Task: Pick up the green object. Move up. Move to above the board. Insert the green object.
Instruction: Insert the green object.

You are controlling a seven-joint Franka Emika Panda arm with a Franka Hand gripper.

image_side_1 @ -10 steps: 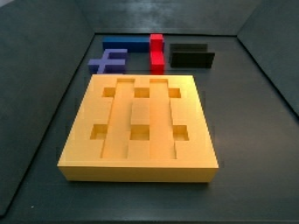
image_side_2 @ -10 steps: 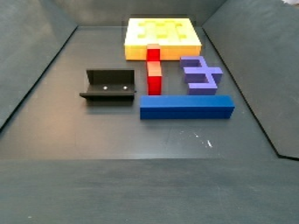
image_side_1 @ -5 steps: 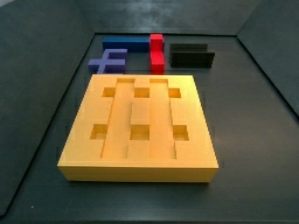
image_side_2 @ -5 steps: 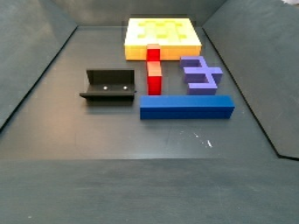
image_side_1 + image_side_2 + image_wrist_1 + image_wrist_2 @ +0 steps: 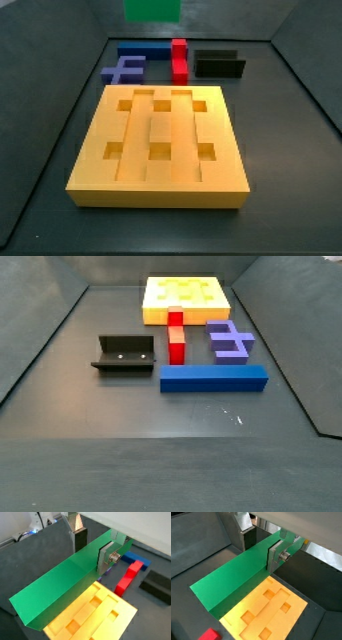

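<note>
The gripper (image 5: 92, 547) is high above the floor and it holds the green object (image 5: 63, 587) between its two silver fingers (image 5: 105, 558); jaws are closed on the bar, one plate on each long side. In both wrist views the bar (image 5: 238, 574) runs long and tilted across the pic, well above the board (image 5: 100, 617).

In a side view only the lower end of the green object (image 5: 152, 9) shows, at the upper edge of the pic, hanging over the far part of the floor; the gripper itself is not seen there. In the opposite side view neither the bar nor the gripper shows.

The board (image 5: 160, 143) lies flat on the dark floor, grooves running lengthwise w/ six square holes, all empty. Behind it in this side view stand the red bar (image 5: 178, 58), a purple piece (image 5: 127, 69) and a blue block (image 5: 135, 50), and the fixture (image 5: 219, 63) on the right. In a side view from the opp. end the blue block (image 5: 214, 378) lies across in front, touching the red bar (image 5: 175, 338) at its near end; the fixture (image 5: 124, 354) is apart on the left, the purple piece (image 5: 230, 341) just beside the red bar.
</note>
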